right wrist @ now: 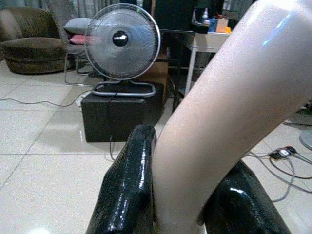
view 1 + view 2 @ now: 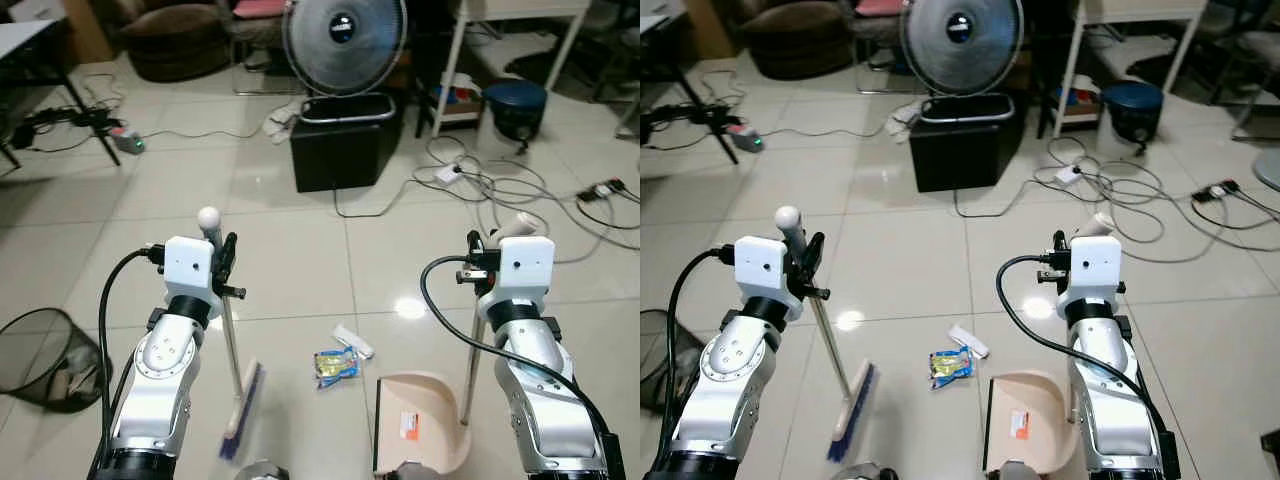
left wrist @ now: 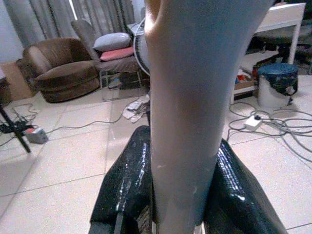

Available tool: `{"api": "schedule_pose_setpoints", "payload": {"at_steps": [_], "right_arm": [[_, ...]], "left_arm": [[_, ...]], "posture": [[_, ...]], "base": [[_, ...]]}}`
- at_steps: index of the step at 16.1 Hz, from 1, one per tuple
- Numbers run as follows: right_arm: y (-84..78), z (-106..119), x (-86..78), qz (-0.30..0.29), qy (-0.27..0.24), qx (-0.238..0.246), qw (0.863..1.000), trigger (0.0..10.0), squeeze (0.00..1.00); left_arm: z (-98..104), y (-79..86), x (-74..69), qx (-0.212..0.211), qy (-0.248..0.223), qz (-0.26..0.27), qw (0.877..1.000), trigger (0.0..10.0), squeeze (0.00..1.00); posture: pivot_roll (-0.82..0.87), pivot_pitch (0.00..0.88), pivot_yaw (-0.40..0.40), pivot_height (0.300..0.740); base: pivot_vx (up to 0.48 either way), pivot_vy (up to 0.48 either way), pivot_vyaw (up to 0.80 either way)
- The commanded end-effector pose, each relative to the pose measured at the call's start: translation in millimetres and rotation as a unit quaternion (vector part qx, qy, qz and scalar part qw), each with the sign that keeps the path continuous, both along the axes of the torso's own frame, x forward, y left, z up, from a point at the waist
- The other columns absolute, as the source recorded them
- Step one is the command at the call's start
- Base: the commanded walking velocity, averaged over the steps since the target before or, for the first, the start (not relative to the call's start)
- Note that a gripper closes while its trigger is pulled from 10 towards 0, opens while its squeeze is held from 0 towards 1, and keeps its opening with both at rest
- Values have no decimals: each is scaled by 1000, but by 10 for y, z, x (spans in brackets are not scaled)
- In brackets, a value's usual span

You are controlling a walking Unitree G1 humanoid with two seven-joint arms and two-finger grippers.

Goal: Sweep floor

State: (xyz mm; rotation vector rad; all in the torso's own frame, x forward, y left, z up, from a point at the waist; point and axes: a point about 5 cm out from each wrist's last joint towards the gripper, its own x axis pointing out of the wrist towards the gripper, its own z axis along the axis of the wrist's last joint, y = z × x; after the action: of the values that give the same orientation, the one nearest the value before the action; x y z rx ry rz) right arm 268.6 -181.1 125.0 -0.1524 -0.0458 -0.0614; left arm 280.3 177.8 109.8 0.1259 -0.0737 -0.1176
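Observation:
My left gripper (image 2: 226,262) is shut on the pale handle of a broom (image 2: 231,340); its blue bristle head (image 2: 241,410) rests on the tiled floor to the left of the litter. My right gripper (image 2: 474,256) is shut on the upright handle of a beige dustpan (image 2: 420,420), which sits on the floor to the right of the litter. Between broom and pan lie a yellow-blue wrapper (image 2: 336,366) and a small white wrapper (image 2: 354,341). In the wrist views black fingers (image 3: 126,190) clamp the broom handle (image 3: 187,112), and black fingers (image 1: 127,187) clamp the dustpan handle (image 1: 219,112).
A black mesh bin (image 2: 40,358) stands at the left. Ahead are a black box (image 2: 336,150) with a fan (image 2: 344,42) on it, tangled cables and a power strip (image 2: 500,190) on the right, a white table (image 2: 510,40), a blue bucket (image 2: 516,106) and a brown armchair (image 2: 180,38).

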Motion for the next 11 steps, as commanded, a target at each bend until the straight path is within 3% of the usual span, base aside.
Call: {"api": "schedule_pose_setpoints", "payload": {"at_steps": [1, 4, 11], "right_arm": [[11, 73, 15, 5, -20, -4, 1000, 10000, 0], [19, 74, 20, 7, -20, -6, 1000, 10000, 0], [17, 71, 23, 9, -20, -5, 1000, 10000, 0]], "left_arm": [[71, 5, 20, 7, -15, -4, 1000, 10000, 0], [74, 6, 23, 5, -15, -9, 1000, 10000, 0], [78, 0, 22, 0, -15, -16, 1000, 10000, 0]], "posture": [[-22, 56, 73, 740], [-22, 58, 74, 740], [-22, 58, 73, 740]], "base": [[0, 0, 0], [179, 0, 0], [358, 0, 0]]}}
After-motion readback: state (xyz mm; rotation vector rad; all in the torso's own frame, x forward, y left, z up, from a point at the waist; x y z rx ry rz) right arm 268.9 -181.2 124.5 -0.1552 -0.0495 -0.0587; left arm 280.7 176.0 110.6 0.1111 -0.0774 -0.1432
